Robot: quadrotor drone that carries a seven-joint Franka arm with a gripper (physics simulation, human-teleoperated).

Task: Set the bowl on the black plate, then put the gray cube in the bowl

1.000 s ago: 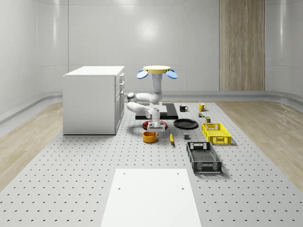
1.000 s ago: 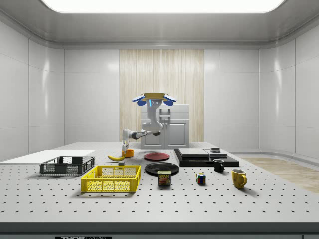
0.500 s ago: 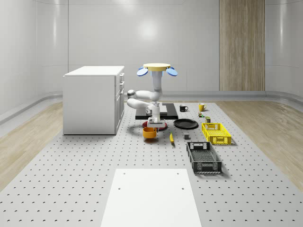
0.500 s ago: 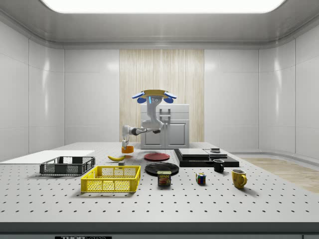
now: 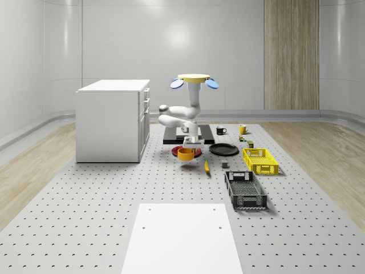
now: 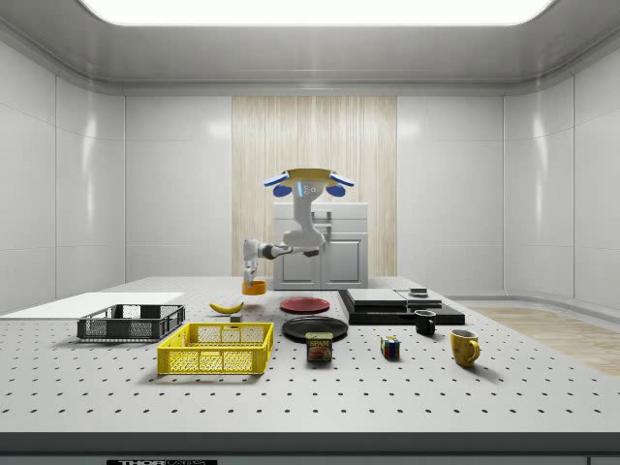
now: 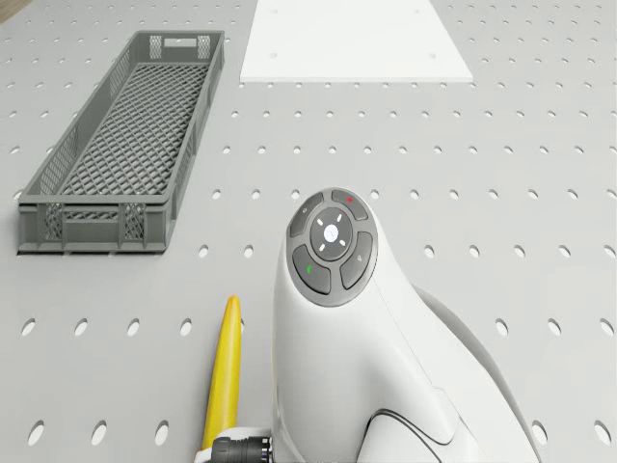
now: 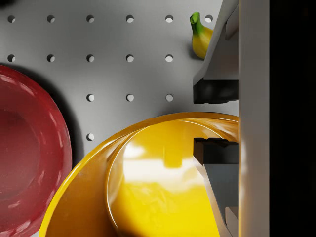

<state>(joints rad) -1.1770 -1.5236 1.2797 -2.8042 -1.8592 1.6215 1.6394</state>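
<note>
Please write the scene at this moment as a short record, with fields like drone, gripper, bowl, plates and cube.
drone: hovers above the table, near the red plate
gripper: shut on the bowl's rim, one finger inside, one outside
bowl: orange, held clear of the table, in front of the red plate in the whole-scene view
red plate: on the table, partly behind the bowl
black plate: on the table, on the red plate's right in the whole-scene view; nothing on it
banana: lies on the table near the bowl
gray cube: too small to tell for sure
</note>
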